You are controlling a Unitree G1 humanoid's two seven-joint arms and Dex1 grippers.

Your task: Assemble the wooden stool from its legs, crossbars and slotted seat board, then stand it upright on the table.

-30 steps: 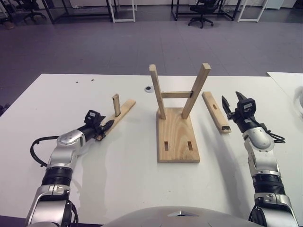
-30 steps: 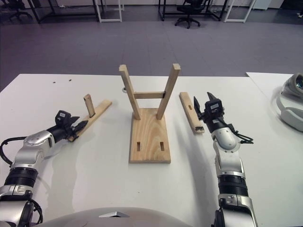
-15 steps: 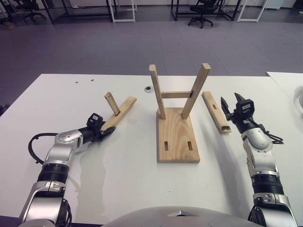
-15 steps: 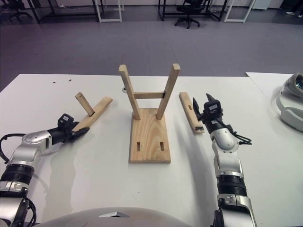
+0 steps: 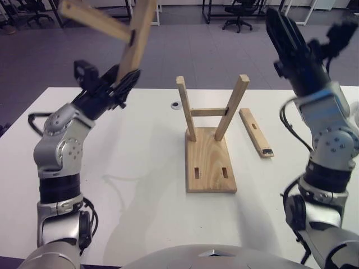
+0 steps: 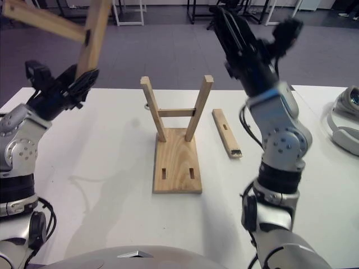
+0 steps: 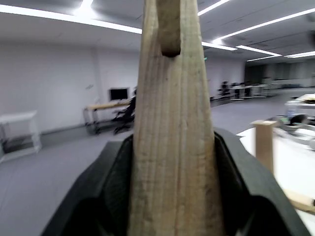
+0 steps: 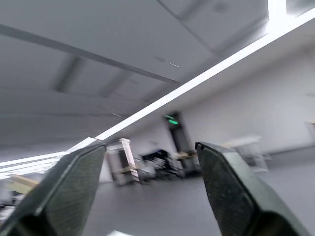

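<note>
the left gripper, high above the white table, is clamped on a pale wooden leg with a crossbar plugged into it. the right gripper, also high, has its fingers apart. the slotted wooden seat board lies flat mid-table, two joined legs standing at its far end, a loose leg lying near its right side.

Open lab or office-style workroom. Grey floor, white worktable, a rolling office chair and metal-framed benches behind. Strip lights overhead; a monitor on a far desk.
</note>
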